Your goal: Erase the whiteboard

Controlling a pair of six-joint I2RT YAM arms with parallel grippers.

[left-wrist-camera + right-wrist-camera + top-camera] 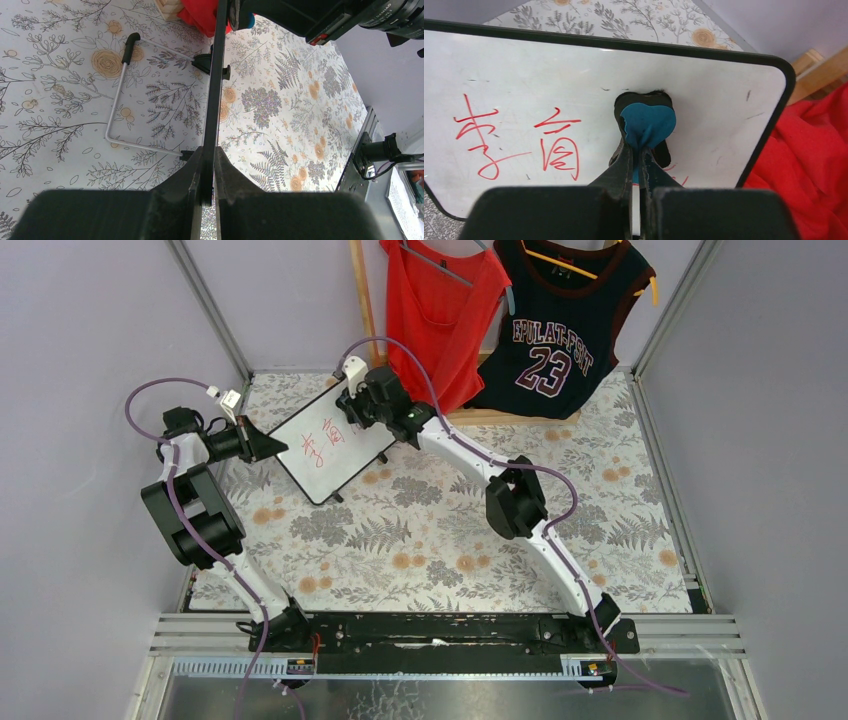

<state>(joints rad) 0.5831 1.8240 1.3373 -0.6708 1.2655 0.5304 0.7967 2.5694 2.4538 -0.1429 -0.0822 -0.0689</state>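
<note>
Tabletop (450,540), floral-print cover. Items on it: whiteboard (330,440), standing on black feet and wire stand (115,100); wooden base (500,417) at far edge.

My right gripper (636,155) pinched tight on the blue eraser (647,125), eraser's dark edge against the whiteboard (549,85), red characters (514,142) on the left of my view, red cloth (809,170) beyond the board's right edge, floral table cover (624,15) behind.

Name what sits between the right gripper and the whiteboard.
A blue eraser, pinched by the right gripper, sits against the whiteboard; the right wrist view shows it.
</note>
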